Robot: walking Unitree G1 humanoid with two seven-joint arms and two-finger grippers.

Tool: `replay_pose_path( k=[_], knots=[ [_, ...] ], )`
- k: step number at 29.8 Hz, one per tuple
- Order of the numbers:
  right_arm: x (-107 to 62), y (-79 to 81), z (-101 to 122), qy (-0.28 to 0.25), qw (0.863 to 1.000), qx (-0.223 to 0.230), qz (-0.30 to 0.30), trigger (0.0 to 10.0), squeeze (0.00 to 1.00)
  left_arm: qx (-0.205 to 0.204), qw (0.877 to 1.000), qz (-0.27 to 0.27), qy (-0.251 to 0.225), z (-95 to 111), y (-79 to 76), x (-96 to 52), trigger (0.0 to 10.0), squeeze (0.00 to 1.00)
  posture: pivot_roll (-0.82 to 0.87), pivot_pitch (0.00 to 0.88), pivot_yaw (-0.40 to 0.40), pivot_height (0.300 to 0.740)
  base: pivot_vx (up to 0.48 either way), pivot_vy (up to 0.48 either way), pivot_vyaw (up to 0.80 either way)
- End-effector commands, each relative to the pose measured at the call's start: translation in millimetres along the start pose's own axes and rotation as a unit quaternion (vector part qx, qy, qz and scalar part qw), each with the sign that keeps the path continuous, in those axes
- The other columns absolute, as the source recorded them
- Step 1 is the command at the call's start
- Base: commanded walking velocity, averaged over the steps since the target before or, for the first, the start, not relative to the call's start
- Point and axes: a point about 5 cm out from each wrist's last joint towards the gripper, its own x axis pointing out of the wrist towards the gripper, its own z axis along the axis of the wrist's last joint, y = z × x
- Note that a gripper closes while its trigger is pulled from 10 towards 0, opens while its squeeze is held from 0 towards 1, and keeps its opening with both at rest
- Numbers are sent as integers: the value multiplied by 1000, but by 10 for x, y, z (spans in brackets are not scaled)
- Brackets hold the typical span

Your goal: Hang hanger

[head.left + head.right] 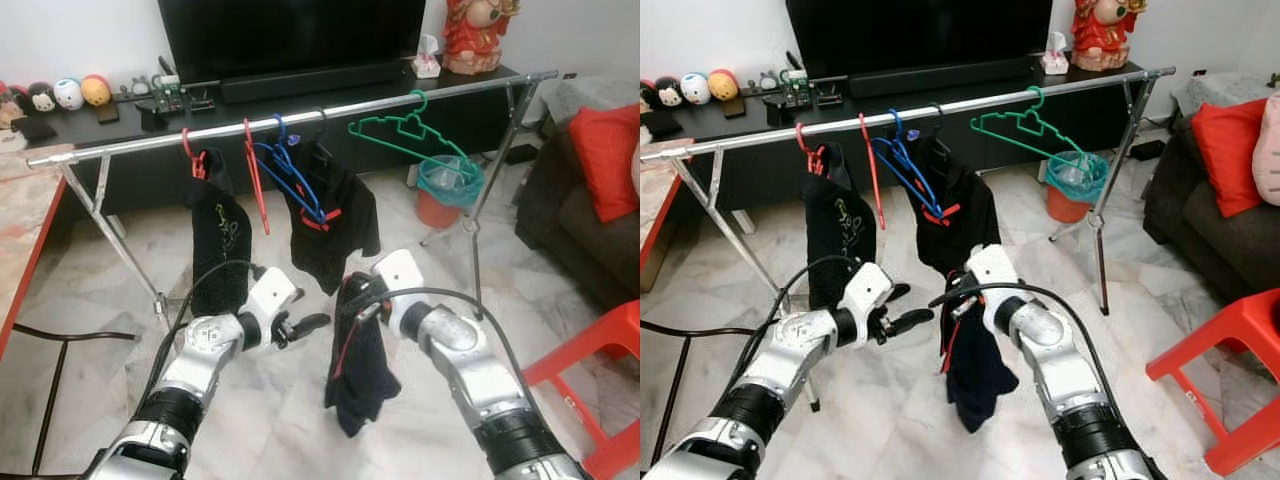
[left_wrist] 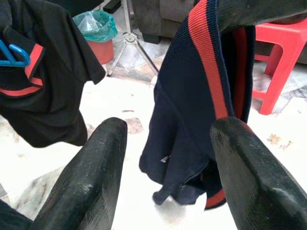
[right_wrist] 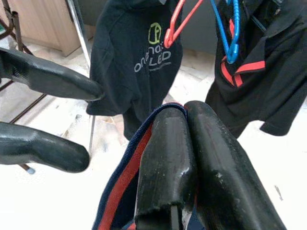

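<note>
My right gripper (image 1: 358,300) is shut on the red-trimmed edge of a dark navy garment (image 1: 358,375), which hangs limp below it, in front of the rail. In the right wrist view the fingers (image 3: 168,158) pinch that red trim. My left gripper (image 1: 305,327) is open just left of the garment, at the same height, and holds nothing; its wrist view faces the garment (image 2: 192,129). The silver rail (image 1: 130,147) carries a black shirt (image 1: 222,240) on a red hanger, a bare red hanger (image 1: 256,185), a blue hanger (image 1: 290,170), a black garment (image 1: 335,225) and a green hanger (image 1: 405,130).
Behind the rack stands a black TV bench (image 1: 120,125) with a TV and small figures. An orange bin with a teal liner (image 1: 447,190) sits by the rack's right leg. A red plastic stool (image 1: 600,385) and a dark sofa with a red cushion (image 1: 605,150) are on the right.
</note>
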Motion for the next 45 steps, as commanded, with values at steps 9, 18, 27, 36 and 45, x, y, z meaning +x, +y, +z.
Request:
replay_pose_path(
  k=[9,18,27,36,45],
  knots=[
    [4,11,114,-21,1000,-10,1,10000,0,2,1000,-2,6,-13,7,-23,10000,0,26,0,39,740,0,0,0],
    [4,11,114,-21,1000,-10,1,10000,0,2,1000,-2,6,-13,7,-23,10000,0,26,0,39,740,0,0,0],
    [157,588,-288,66,996,34,44,10000,0,3,994,-68,91,-242,-557,251,10000,0,-3,17,67,740,0,0,0],
    [-4,38,-98,42,998,12,-56,10000,0,29,995,32,89,-117,-97,76,10000,0,14,11,67,740,0,0,0],
    [40,26,-102,58,997,3,-43,10000,0,37,993,27,107,-120,-68,34,10000,0,42,6,56,740,0,0,0]
  ],
)
